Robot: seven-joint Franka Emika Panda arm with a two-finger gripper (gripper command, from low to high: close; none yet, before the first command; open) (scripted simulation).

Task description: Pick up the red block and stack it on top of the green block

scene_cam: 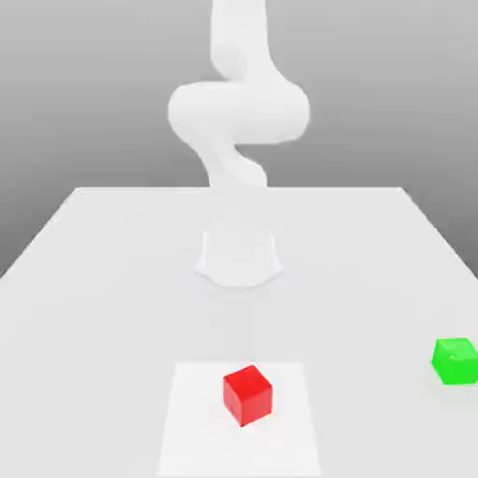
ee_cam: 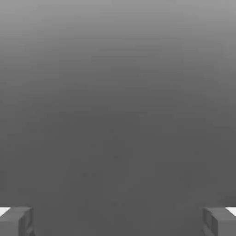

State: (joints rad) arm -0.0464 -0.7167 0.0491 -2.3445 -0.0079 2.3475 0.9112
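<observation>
The red block (scene_cam: 247, 394) sits on a paler square patch of the white table (scene_cam: 112, 280), near the front and centre in the exterior view. The green block (scene_cam: 456, 360) rests on the table at the exterior view's right edge, a little farther back than the red one. In the hand view my gripper (ee_cam: 118, 221) stands open, its two grey fingertips (ee_cam: 16, 221) far apart with nothing between them and only plain grey background beyond. The white arm (scene_cam: 238, 112) rises from its base behind the blocks and bends upward out of the picture.
The arm's round white base (scene_cam: 238, 257) stands mid-table behind the red block. The table's far edge (scene_cam: 238, 189) runs across the back, and the paler patch (scene_cam: 196, 429) lies flat around the red block.
</observation>
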